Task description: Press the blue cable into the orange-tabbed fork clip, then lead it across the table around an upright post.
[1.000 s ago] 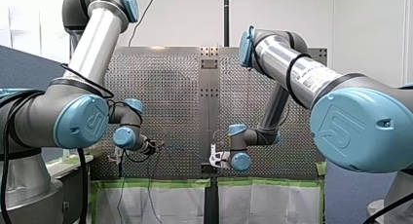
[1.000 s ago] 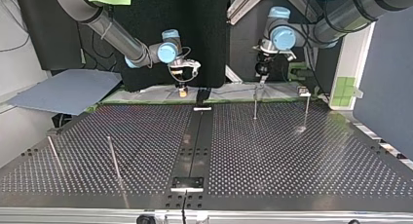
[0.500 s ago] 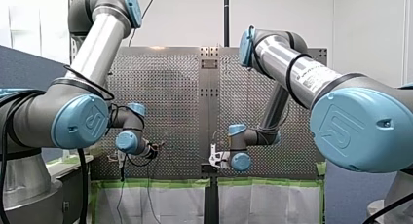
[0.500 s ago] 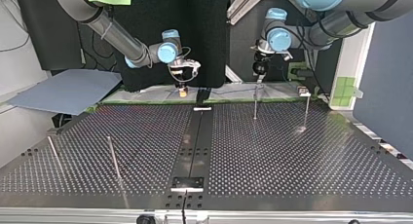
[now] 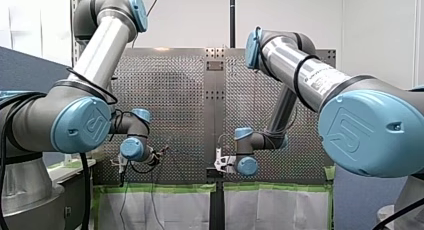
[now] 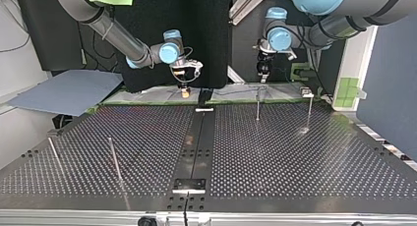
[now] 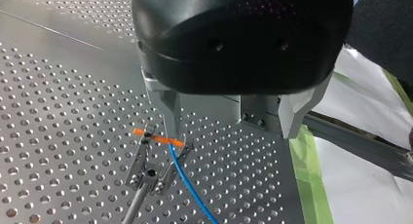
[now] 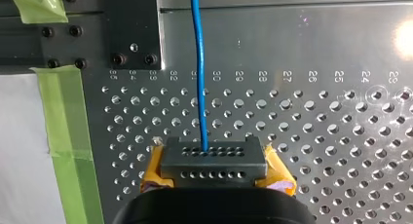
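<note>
My left arm (image 5: 97,45) and my right arm (image 5: 300,72): silver tubes, pale-blue logo-embossed joint caps, black cables.

**Free room and obstructions over the perforated table**

Top view: the middle and near right of the perforated table (image 6: 295,162) lie open. Two thin rods (image 6: 114,159) lean at near left. At far right stand a thin stem (image 6: 257,105) and an upright post (image 6: 309,113), with a gap between. My left gripper (image 6: 264,78) hangs over the stem; my right gripper (image 6: 184,92) occupies the far edge left of centre. Left wrist view: the stem carries the orange-tabbed fork clip (image 7: 156,158) below one finger (image 7: 168,107) of the spread pair; the blue cable (image 7: 192,190) leads away from it. Right wrist view: the cable runs straight ahead from a grey block (image 8: 214,160) clamped between the yellow pads (image 8: 154,170).
</note>
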Robot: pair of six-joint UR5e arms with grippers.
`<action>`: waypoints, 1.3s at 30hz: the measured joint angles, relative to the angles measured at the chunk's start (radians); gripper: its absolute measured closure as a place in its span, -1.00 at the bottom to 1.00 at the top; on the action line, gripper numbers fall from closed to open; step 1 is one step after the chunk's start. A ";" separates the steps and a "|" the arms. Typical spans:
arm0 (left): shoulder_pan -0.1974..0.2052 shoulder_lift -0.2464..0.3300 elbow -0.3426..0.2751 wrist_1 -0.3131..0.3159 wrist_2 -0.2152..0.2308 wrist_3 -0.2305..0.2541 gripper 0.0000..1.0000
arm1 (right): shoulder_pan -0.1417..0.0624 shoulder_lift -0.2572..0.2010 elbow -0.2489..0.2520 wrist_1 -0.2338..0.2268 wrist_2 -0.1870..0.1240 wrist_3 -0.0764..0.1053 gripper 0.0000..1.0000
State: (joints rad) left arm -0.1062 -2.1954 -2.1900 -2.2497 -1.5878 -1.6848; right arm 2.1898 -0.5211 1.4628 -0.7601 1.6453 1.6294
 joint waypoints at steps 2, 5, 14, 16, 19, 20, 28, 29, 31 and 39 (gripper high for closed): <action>-0.001 0.000 0.000 -0.002 -0.001 0.006 -1.00 | 0.000 0.000 0.000 0.001 0.000 0.000 1.00; -0.003 0.000 0.000 -0.005 -0.002 0.013 -1.00 | 0.000 0.000 0.000 0.002 -0.001 0.000 1.00; -0.005 0.000 0.000 -0.008 -0.001 0.019 -1.00 | 0.000 0.000 0.000 -0.001 0.000 0.000 1.00; -0.007 0.001 0.000 -0.010 0.004 0.027 -1.00 | 0.000 0.000 0.000 -0.001 0.000 0.000 1.00; -0.013 0.001 0.000 -0.021 0.022 0.049 -1.00 | 0.000 0.001 0.000 -0.003 -0.001 0.000 1.00; -0.015 0.002 0.000 -0.027 0.026 0.057 -1.00 | 0.000 0.001 0.000 -0.004 -0.002 0.000 1.00; -0.032 0.025 0.000 -0.054 0.070 0.126 -1.00 | 0.000 0.001 0.000 -0.005 -0.008 0.000 1.00; -0.034 0.027 0.000 -0.054 0.076 0.130 -1.00 | 0.000 0.002 0.000 -0.005 -0.008 0.000 1.00; -0.040 0.032 0.000 -0.053 0.085 0.136 -1.00 | 0.000 0.002 0.000 -0.005 -0.008 0.000 1.00; -0.064 0.035 0.003 -0.029 0.092 0.129 -1.00 | 0.000 0.003 0.000 -0.005 -0.008 0.000 1.00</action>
State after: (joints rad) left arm -0.1700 -2.1607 -2.1869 -2.2789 -1.4955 -1.5557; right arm 2.1898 -0.5183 1.4629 -0.7652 1.6369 1.6294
